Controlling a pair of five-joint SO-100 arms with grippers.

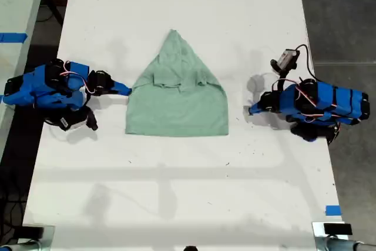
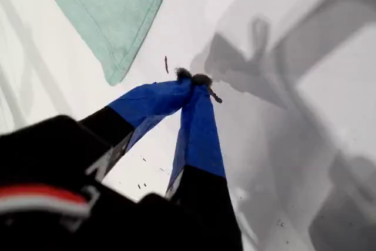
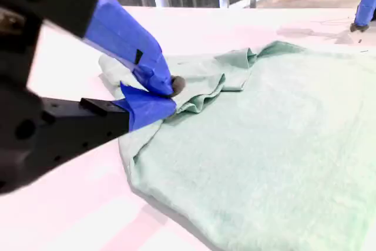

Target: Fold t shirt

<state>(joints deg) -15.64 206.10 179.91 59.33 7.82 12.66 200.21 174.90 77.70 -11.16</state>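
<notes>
The pale mint-green t shirt (image 1: 176, 101) lies flat mid-table, its upper part folded in to a point. In the exterior view the arm on the left is my second arm. My second gripper (image 3: 168, 91) is shut on a rumpled fold at the t shirt (image 3: 264, 145) edge. My first gripper (image 2: 194, 80) belongs to the arm on the exterior view's right. It is shut on nothing, resting on the bare table a short way from a t shirt (image 2: 111, 10) corner. In the exterior view they show as my second gripper (image 1: 126, 91) and my first gripper (image 1: 252, 110).
The white table (image 1: 188, 186) runs past the shirt on every side. Blue tape (image 1: 332, 210) marks its near edge on the exterior view's right. A small grey motor with wires (image 1: 286, 59) sits above my first arm. Dark floor lies beyond both table sides.
</notes>
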